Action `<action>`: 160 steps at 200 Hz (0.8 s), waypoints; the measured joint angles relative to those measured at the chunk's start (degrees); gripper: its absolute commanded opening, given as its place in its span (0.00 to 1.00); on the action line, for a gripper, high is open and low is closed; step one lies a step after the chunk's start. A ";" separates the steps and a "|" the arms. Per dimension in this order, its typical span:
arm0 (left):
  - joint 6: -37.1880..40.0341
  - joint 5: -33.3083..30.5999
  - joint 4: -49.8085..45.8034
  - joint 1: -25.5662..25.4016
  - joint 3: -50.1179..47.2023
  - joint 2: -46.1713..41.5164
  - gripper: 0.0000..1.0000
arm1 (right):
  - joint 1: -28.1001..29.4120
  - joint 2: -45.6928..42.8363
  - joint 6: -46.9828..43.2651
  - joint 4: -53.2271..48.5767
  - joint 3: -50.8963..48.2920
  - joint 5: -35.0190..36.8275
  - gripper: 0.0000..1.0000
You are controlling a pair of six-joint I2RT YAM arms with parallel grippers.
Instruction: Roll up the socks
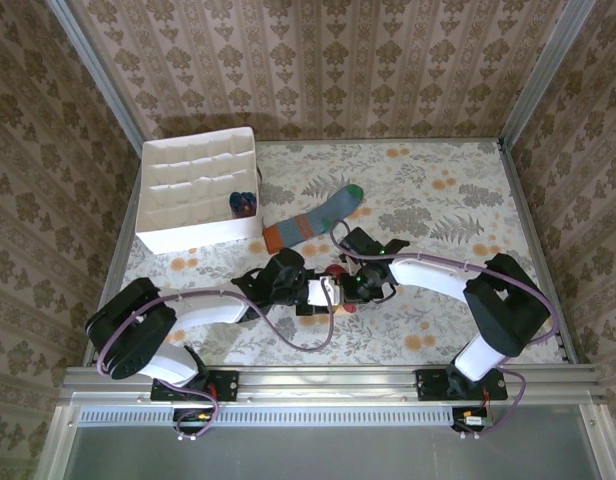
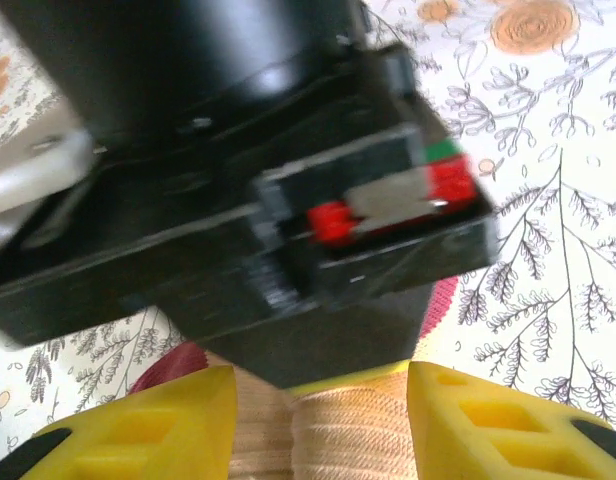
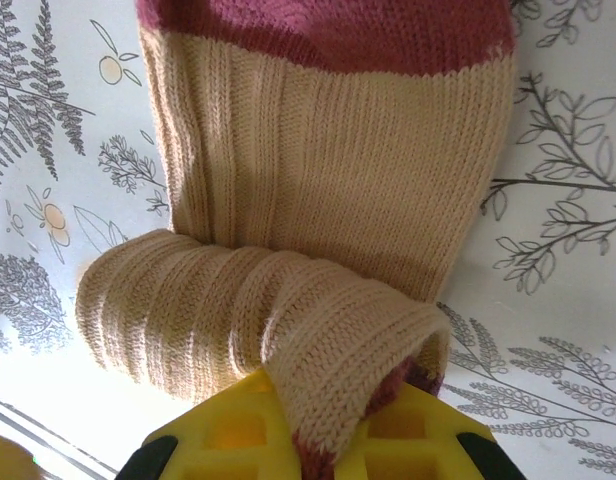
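Observation:
The peach sock (image 3: 328,170) with a maroon band lies flat on the floral table, its near end rolled into a thick tube (image 3: 188,310). My right gripper (image 3: 328,425) is shut on a folded flap of that roll. Facing it, my left gripper (image 2: 321,400) stands open, its yellow fingers (image 2: 148,430) either side of the peach roll (image 2: 358,435). Seen from above, both grippers (image 1: 320,290) (image 1: 352,286) meet at the table's middle and hide most of that sock. The grey-blue sock (image 1: 313,222) with a green toe and orange cuff lies flat just behind them. A purple sock (image 1: 244,203) sits in the box.
A white partitioned box (image 1: 198,236) stands at the back left of the table. The right arm's black wrist (image 2: 238,200) hangs close over my left fingers. Patterned walls close in the table on three sides.

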 measured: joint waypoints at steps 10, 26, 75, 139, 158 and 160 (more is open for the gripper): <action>0.57 -1.40 0.17 -0.79 -0.39 0.66 0.42 | -0.55 0.59 0.15 -0.37 0.28 -1.14 0.00; 1.57 -3.76 0.22 -2.01 -1.18 1.75 0.42 | -1.62 1.07 0.20 -0.57 0.31 -2.89 0.00; 3.10 -8.07 1.09 -5.09 -3.13 2.71 0.45 | -3.30 2.10 0.15 -1.51 0.94 -5.70 0.00; 3.78 -12.17 2.14 -5.97 1.16 9.49 0.08 | -4.44 2.29 0.17 -2.64 1.20 -5.97 0.09; 3.21 -11.87 1.36 -5.90 2.58 10.23 0.00 | -5.35 1.79 0.20 -3.02 1.05 -5.51 0.24; 2.95 -11.85 1.33 -5.90 2.67 10.27 0.00 | -5.38 1.68 0.52 -3.02 0.96 -5.46 0.26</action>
